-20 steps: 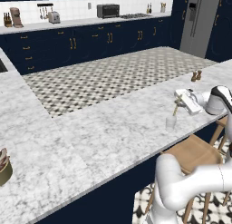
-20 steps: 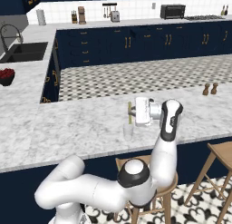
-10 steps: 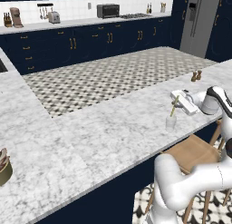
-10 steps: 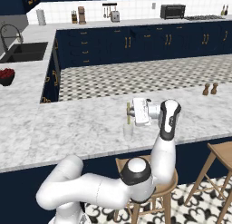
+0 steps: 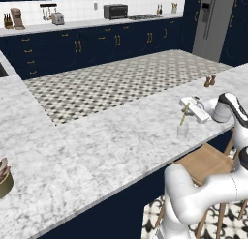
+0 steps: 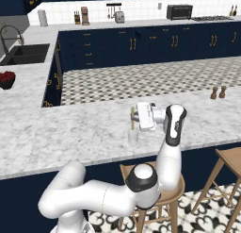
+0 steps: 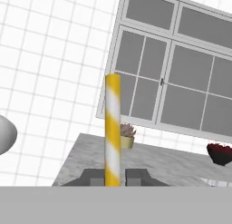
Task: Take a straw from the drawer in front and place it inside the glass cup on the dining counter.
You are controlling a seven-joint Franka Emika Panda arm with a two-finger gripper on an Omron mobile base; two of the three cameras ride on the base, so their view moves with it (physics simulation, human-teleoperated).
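Observation:
My gripper [image 5: 186, 109] is shut on the straw [image 5: 184, 115], a thin yellow stick held nearly upright. The hand lies level over the dining counter [image 5: 121, 136] and points left. Directly under the straw stands the clear glass cup [image 5: 182, 131], near the counter's front edge, and the straw's lower end reaches down to its rim. From the right base view the straw [image 6: 132, 120] hangs from the gripper [image 6: 133, 115] above the cup [image 6: 133, 136]. In the hand view the yellow-and-white straw [image 7: 112, 128] rises between the two fingertips [image 7: 93, 177]. The drawer is out of view.
Two small brown shakers [image 5: 209, 81] stand farther right on the counter. Wooden stools [image 6: 230, 156] sit below its front edge, one [image 5: 206, 163] just under the cup. A bowl [image 5: 4, 177] rests at the counter's left end, and a red-fruit bowl [image 6: 5, 79] sits by the sink [image 6: 26, 53].
The gripper has carried the straw a little left and down, bringing its lower end over the glass cup. The cup has stayed put.

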